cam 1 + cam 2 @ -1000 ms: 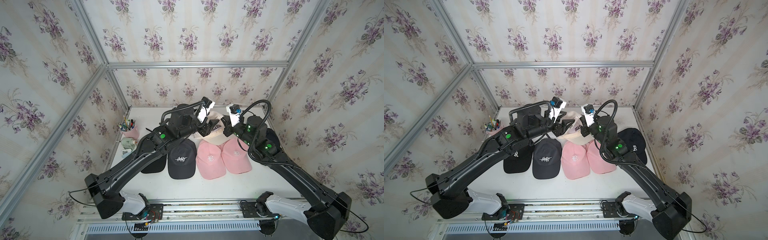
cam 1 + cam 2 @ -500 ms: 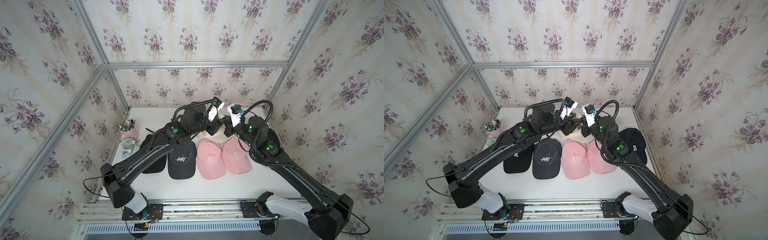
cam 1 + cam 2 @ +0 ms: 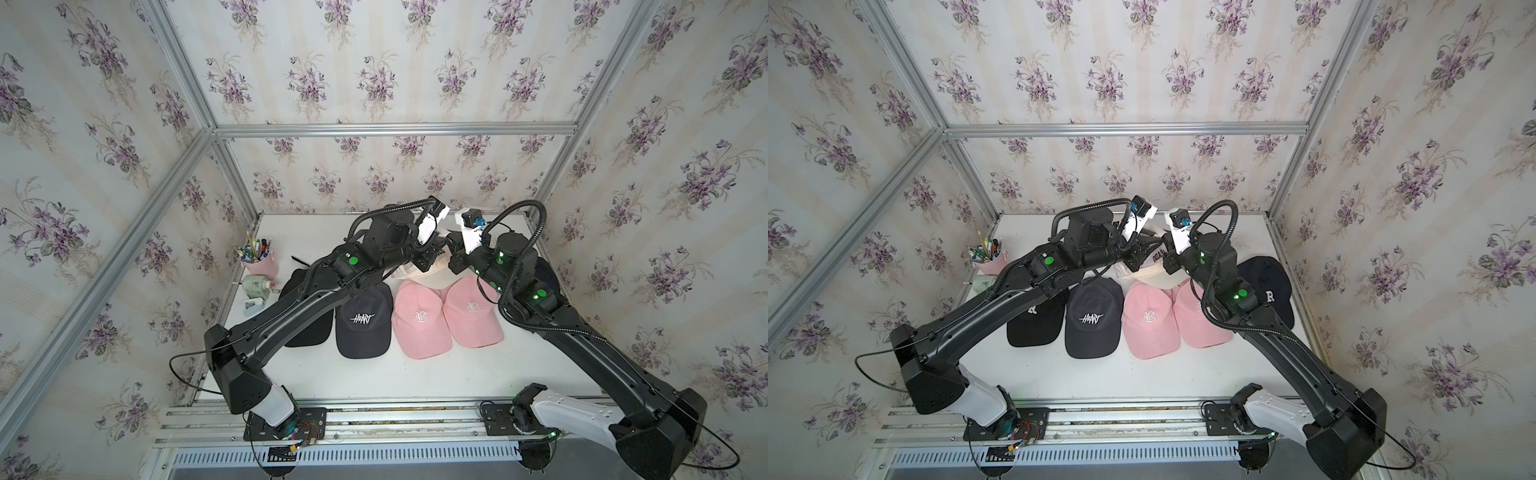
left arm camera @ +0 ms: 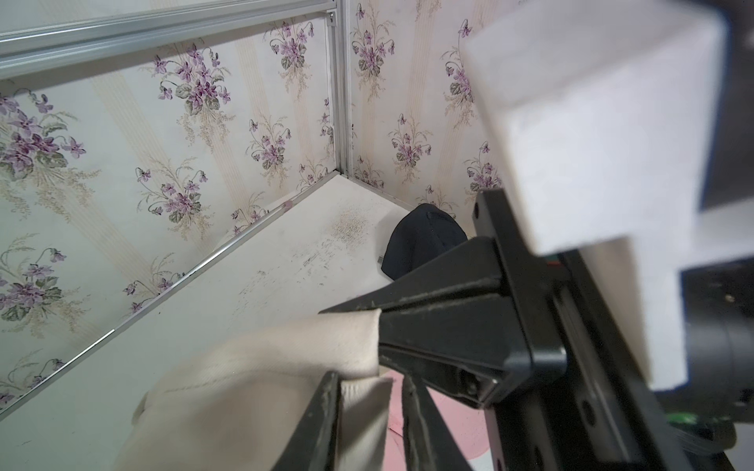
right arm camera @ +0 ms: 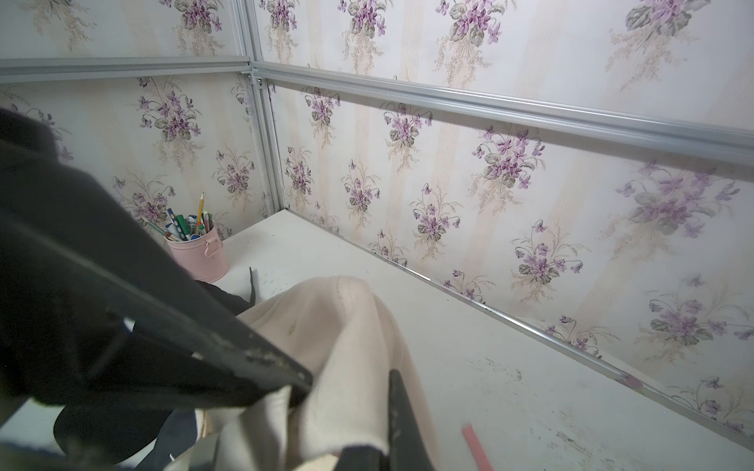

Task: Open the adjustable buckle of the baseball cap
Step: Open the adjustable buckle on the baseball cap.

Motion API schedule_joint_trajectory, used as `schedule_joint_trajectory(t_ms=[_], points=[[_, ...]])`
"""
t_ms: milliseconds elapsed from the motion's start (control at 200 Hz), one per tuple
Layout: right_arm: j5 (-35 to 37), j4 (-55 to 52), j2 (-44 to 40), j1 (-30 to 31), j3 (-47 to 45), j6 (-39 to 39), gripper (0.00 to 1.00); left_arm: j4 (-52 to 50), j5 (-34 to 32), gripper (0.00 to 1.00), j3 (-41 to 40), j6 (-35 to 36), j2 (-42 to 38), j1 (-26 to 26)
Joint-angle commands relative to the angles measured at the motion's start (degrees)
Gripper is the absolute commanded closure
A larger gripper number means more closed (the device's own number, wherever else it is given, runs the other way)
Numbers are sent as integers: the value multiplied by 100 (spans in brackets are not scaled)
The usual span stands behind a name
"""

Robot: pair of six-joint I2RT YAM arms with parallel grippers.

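vs a second ago: left arm (image 3: 299, 307) swings in from the left of the cream fabric baseball cap (image 3: 1156, 277). The left tool (image 4: 369, 391) now sits just beside the right tool (image 4: 383, 322), both at the cap's rear edge. Right arm (image 3: 582, 345) barely shifts. Less of the cap shows in both top views; the arms cover it.

Right tool: clenched on a fold of the cream cap, fabric raised off the white counter (image 4: 245, 285). Left tool: fingers (image 4: 322, 420) straddle a strip of the same fabric with a thin gap on one side, so can't tell if it's pinching. Buckle hidden.

Room: behind the cream cap, bare counter runs to the back wall (image 3: 395, 174). In front, its brim meets two pink caps (image 3: 422, 320), with a dark navy cap with white "HEART" print (image 3: 361, 322) just beside those. Navy "R" cap (image 3: 1266, 286) is near the cream cap's right, partly under the right arm. Pink pen pot (image 3: 259, 268) is well apart on its left.
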Motion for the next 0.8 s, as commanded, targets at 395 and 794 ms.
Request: schedule_joint_trajectory(t_ms=[395,794], points=[[30,75,-3,3,23,14,100,187,-1,93,-107,35,-151,-6],[-125,83,59,-25,2,156,100,770,384,100,-604,108,-510,5]])
